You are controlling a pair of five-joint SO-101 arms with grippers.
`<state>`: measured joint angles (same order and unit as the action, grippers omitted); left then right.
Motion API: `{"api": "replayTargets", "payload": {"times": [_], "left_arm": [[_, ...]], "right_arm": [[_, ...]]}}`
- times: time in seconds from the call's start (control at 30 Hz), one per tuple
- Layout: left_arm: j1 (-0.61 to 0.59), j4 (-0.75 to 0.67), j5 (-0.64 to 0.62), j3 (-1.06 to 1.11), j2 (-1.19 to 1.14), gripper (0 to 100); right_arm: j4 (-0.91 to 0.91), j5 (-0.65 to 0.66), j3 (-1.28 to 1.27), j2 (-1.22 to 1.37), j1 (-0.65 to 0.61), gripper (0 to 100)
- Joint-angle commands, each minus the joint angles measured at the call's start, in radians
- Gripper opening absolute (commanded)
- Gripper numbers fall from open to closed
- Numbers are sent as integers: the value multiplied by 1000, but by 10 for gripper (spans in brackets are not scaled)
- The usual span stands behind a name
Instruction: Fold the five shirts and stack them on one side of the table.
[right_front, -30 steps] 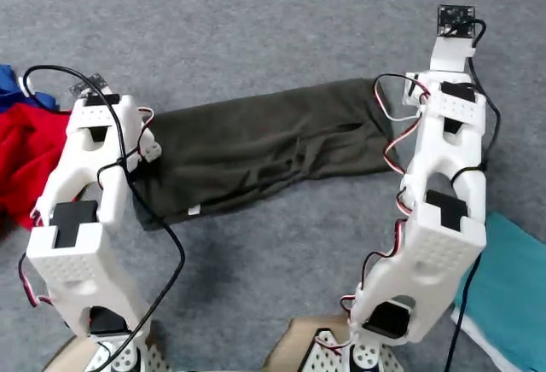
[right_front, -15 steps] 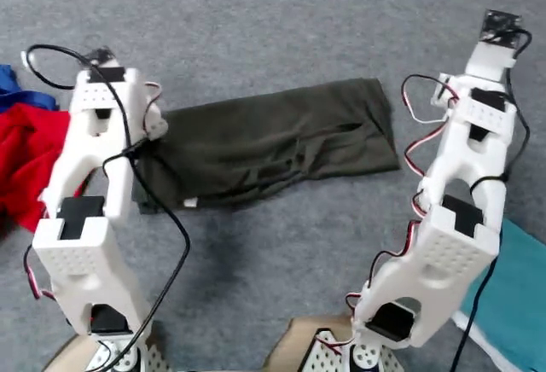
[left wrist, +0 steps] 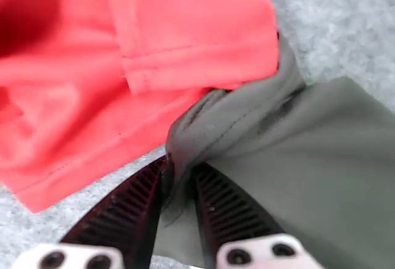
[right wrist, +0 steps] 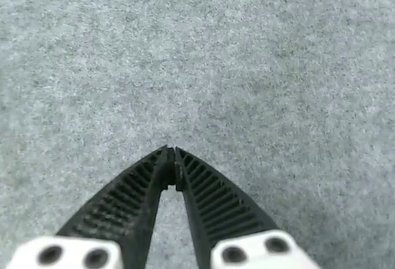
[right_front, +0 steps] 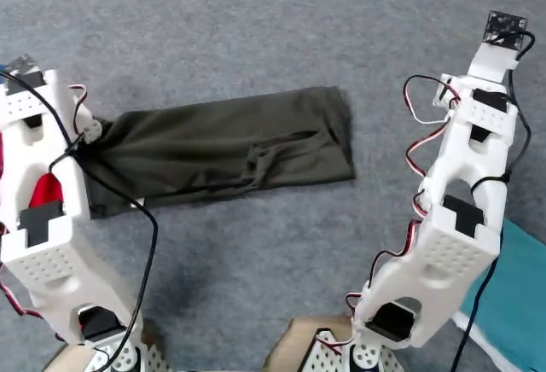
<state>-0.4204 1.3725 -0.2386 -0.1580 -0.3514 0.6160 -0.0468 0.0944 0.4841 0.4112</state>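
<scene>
The olive shirt [right_front: 230,150] lies folded into a long band across the middle of the table [right_front: 256,31], its long axis running from 9 o'clock to 3 o'clock. The left gripper [left wrist: 180,165] sits at the band's 9 o'clock end; its jaws are clamped on a bunched fold of the olive shirt's edge. The red shirt [left wrist: 123,65] lies crumpled just beyond that end, touching the olive fabric, at the table's 9 o'clock edge. The right gripper [right wrist: 171,152] hangs over bare table at 2 o'clock, apart from the olive shirt, its jaws closed tip to tip on nothing. A teal shirt [right_front: 512,295] lies at 4 o'clock.
</scene>
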Motion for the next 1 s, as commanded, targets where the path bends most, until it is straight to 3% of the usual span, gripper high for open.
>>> {"api": "replayTargets", "payload": {"times": [0.0,0.27,0.53,0.97], "left_arm": [[34,63,3,-114,12,20],[376,143,-60,-316,8,20],[695,120,-158,-411,7,19],[924,-169,-273,-439,-22,20]], "right_arm": [[-12,-9,51,-5,12,5],[-12,-8,51,-5,12,5],[-12,-6,51,-5,12,5],[-12,-6,53,-5,13,5]]}}
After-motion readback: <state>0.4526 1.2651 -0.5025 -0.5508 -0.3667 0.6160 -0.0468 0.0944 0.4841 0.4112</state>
